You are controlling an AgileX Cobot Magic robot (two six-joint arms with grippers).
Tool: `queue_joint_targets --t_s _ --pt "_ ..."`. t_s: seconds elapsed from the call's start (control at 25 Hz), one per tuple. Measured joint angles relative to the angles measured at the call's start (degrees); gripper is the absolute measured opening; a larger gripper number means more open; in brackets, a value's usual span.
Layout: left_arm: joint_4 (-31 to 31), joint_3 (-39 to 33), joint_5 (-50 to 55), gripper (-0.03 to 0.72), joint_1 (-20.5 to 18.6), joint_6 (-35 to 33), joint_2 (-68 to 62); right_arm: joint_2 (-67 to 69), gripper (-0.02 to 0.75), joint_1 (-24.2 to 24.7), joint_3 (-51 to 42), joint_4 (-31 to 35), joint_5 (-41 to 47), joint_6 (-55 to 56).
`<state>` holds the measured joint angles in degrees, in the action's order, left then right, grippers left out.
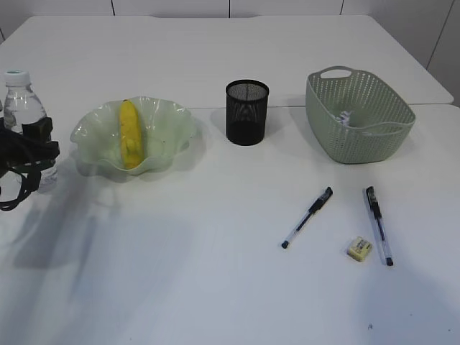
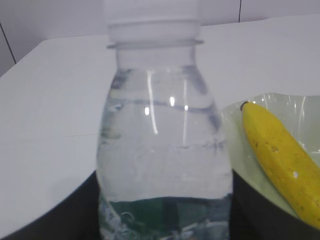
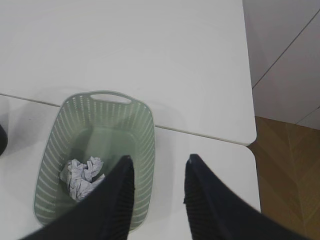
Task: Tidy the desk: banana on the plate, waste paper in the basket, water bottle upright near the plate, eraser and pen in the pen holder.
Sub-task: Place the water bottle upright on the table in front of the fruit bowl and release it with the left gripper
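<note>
My left gripper (image 1: 29,147) clamped on upright water bottle (image 1: 21,108); right gripper (image 3: 157,172) parted, empty, above basket (image 3: 145,130); white table (image 1: 215,287).

- Most likely a lab or test room dressed up as an office desk, though little of the room shows.
- Two plain white tables (image 1: 215,65) stand pushed together, a seam running between them.
- Behind them are bare white wall panels (image 1: 172,6) with thin dark joints.
- Wood-pattern floor (image 3: 290,170) in a herringbone lay shows past the table's edge.
- Desk goods are laid out sparsely: a mesh pen holder (image 1: 246,111), two pens (image 1: 307,217), an eraser (image 1: 359,249), a basket (image 1: 358,115).
</note>
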<state>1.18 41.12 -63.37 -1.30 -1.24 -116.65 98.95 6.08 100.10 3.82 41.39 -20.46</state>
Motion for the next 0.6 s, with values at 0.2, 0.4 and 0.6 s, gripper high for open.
queue_joint_targets --t_s 0.2,0.4,0.6 --pt "0.0 0.0 0.0 0.368 0.0 0.0 -0.5 0.0 0.261 0.0 0.0 0.0 0.0 -0.1" --pt "0.0 0.0 0.2 0.368 0.0 0.0 -1.3 0.0 0.261 0.0 0.0 0.0 0.0 -0.1" --pt "0.0 0.0 0.2 0.368 0.0 0.0 -1.4 0.0 0.261 0.0 0.0 0.0 0.0 -0.1"
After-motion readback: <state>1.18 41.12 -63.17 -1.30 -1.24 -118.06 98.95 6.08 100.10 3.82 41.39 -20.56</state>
